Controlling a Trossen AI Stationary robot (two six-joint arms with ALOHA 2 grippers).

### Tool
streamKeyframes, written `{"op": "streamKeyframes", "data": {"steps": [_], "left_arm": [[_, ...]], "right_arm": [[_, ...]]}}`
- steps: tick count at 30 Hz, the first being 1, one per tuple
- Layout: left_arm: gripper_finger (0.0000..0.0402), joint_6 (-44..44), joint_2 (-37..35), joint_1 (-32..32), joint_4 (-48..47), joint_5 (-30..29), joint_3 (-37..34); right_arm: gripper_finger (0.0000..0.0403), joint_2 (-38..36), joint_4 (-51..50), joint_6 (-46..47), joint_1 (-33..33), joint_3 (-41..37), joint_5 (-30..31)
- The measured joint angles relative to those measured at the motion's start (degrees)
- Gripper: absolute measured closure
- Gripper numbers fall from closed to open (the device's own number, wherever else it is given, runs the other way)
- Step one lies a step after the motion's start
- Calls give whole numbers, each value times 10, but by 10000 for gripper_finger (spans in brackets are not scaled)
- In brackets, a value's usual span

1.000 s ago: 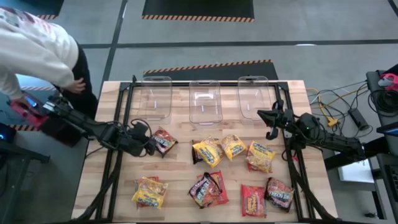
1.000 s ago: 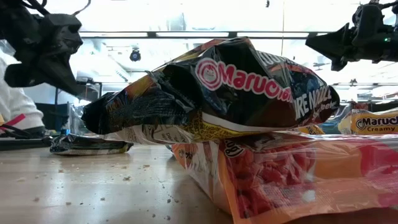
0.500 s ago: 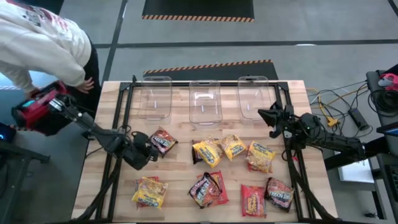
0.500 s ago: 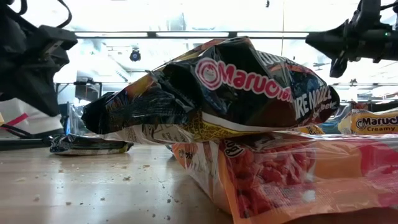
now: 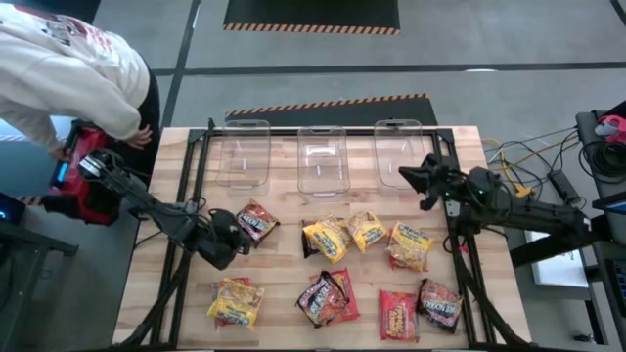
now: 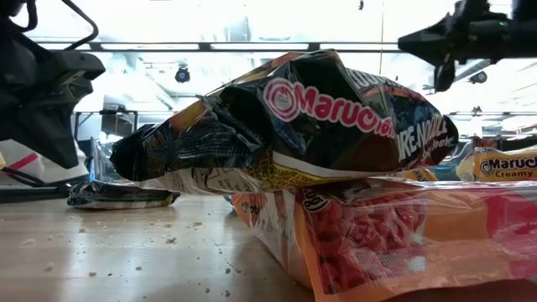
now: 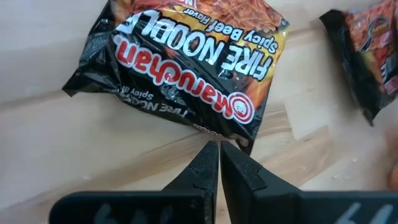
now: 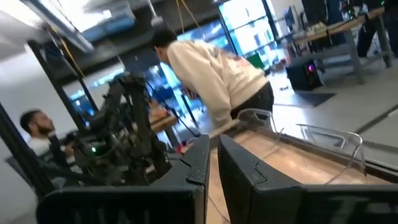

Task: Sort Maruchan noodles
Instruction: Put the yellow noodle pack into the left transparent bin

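Observation:
Several Maruchan noodles packets lie flat on the wooden table: yellow ones [image 5: 326, 238] [image 5: 410, 244] [image 5: 235, 301], dark ones [image 5: 256, 221] [image 5: 439, 303] and a red one [image 5: 398, 315]. Another dark packet [image 6: 294, 126] rests on top of a red one [image 6: 403, 235]. My left gripper [image 5: 235, 238] is shut and tilts down, with its tips [image 7: 219, 146] just short of the near edge of the dark Fire Noodle packet [image 7: 186, 68]. It hangs above the table [image 6: 42, 92]. My right gripper [image 5: 406, 174] is shut and held level, high over the table's far right [image 6: 419, 42].
Three clear bins [image 5: 243, 152] [image 5: 322, 156] [image 5: 400, 152] stand in a row along the far edge. A person in a white top [image 5: 68, 68] bends over beyond the far left corner. Cables [image 5: 533, 161] lie off the table's right side.
My left gripper has sunk toward the table's near edge and rolled, ending beside the dark packet at the left. My right gripper has risen and rolled about its own axis, still shut. No packet has moved.

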Motion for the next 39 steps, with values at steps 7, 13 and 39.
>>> {"op": "streamKeyframes", "data": {"steps": [7,13,39], "left_arm": [[402,15,27,0,5,-6,0],[394,47,40,0,30,-18,0],[274,-87,48,-1,74,58,0]], "right_arm": [[380,139,-97,-6,0,121,0],[378,233,-275,14,0,232,-6],[271,507,-201,138,60,363,-164]]}}
